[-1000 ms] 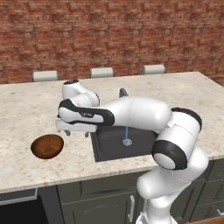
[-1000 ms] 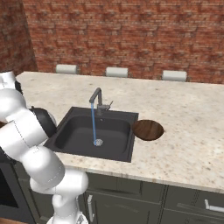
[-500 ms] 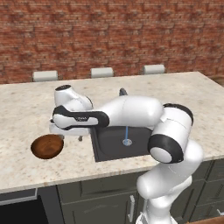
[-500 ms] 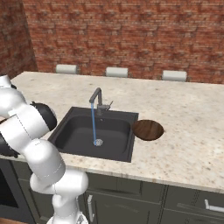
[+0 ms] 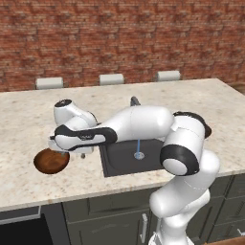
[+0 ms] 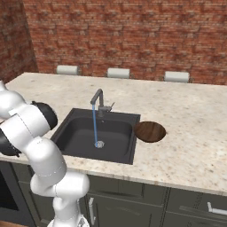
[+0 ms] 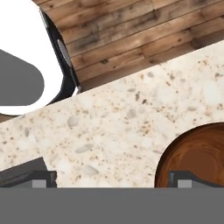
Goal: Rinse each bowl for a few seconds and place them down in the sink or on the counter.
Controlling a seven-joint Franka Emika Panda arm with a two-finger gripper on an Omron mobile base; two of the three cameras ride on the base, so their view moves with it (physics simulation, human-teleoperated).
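Faucet [image 6: 98, 100] stream between both bowls [image 5: 51, 161] [image 6: 150, 131].

Bowls, 2x, dk red-brown wood, upright on counter [image 6: 195, 133]: left bowl [image 5: 50, 161], right bowl [image 6: 150, 131] beside sink [image 6: 80, 133], black, faucet [image 6: 98, 101] running.

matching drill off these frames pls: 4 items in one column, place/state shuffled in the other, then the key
Items
1. bowl by the hand
2. second bowl
3. faucet
4. hand

Places/states
A. running a thin stream onto the drain of the sink
B. open, low over the counter left of the sink
C. on the counter just right of the sink, untouched
D. on the counter left of the sink, partly under the hand

Pairs: 1-D, 2-C, 3-A, 4-B
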